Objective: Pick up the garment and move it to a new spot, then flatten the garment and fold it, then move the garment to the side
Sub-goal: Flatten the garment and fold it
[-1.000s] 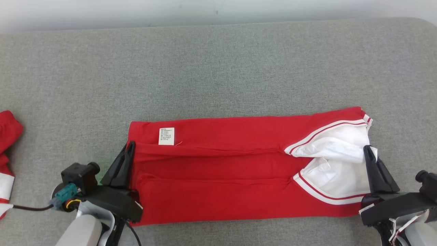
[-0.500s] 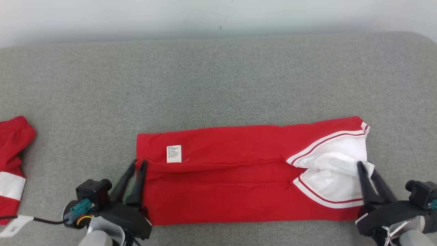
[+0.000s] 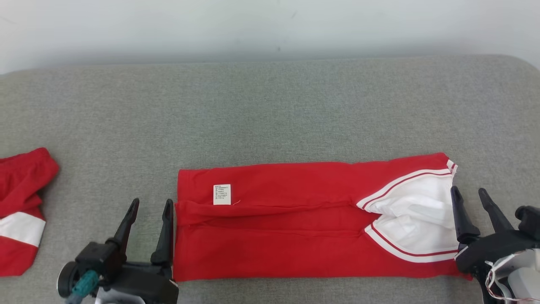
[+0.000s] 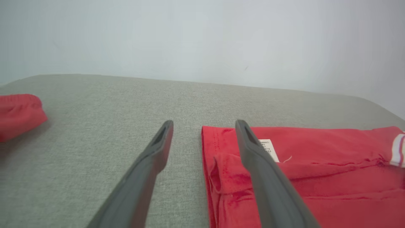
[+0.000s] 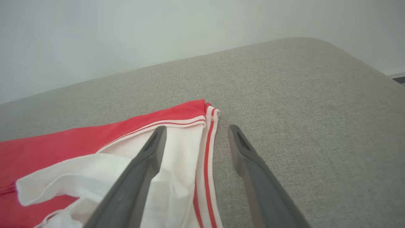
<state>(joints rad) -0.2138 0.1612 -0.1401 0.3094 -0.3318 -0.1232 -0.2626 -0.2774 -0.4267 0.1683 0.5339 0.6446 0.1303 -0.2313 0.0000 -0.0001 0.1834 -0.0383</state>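
Note:
A red garment (image 3: 287,223) with white, red-striped panels at its right end lies folded in a long strip on the grey padded surface (image 3: 270,114); a white label (image 3: 222,194) shows near its left end. My left gripper (image 3: 152,203) is open just off the garment's left edge (image 4: 208,164), holding nothing. At the right end my right gripper (image 3: 469,192) also stands open beside the white panel (image 5: 177,177), its left finger over the fabric, empty.
A second red and white garment (image 3: 21,211) lies crumpled at the far left of the surface (image 4: 19,114). A pale wall runs behind the surface's far edge. Bare grey surface stretches beyond the folded garment and to its right.
Both grippers opened and let go of the garment's ends, moving slightly apart. The camera tilted, shifting the whole picture down and right.

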